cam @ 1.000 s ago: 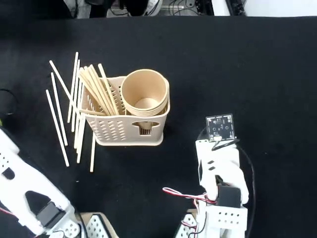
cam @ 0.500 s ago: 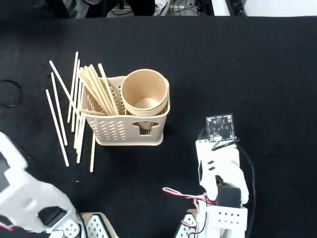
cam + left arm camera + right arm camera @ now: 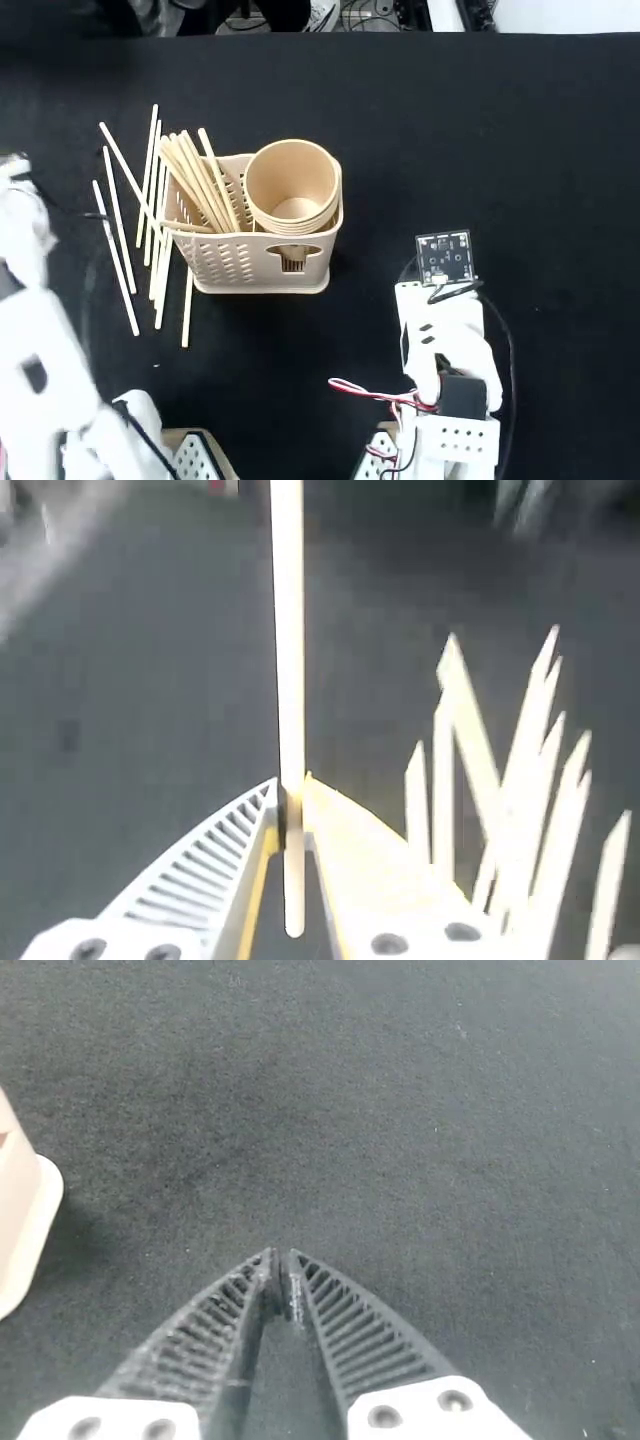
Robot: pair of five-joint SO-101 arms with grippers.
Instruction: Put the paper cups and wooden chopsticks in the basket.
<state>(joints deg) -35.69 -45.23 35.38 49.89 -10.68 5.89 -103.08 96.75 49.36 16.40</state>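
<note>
A beige perforated basket [image 3: 250,265] stands left of centre, with nested paper cups [image 3: 292,185] in its right half and a bundle of wooden chopsticks [image 3: 195,180] leaning in its left half. Several loose chopsticks [image 3: 125,250] lie on the black cloth just left of it. My left arm [image 3: 25,210] is at the table's left edge beside them. In the left wrist view one chopstick [image 3: 288,630] runs in line with my left gripper [image 3: 290,785], held between its fingertips. More chopsticks [image 3: 520,810] fan out beside it. My right gripper [image 3: 281,1260] is shut and empty over bare cloth.
The right arm [image 3: 445,340] rests at the front, right of the basket, with its camera board [image 3: 445,257] facing up. A corner of the basket [image 3: 20,1230] shows in the right wrist view. Cables lie beyond the table's far edge.
The left arm swung from the front left corner up along the left edge toward the loose chopsticks. The chopsticks on the cloth, the basket and the right arm have not moved.
</note>
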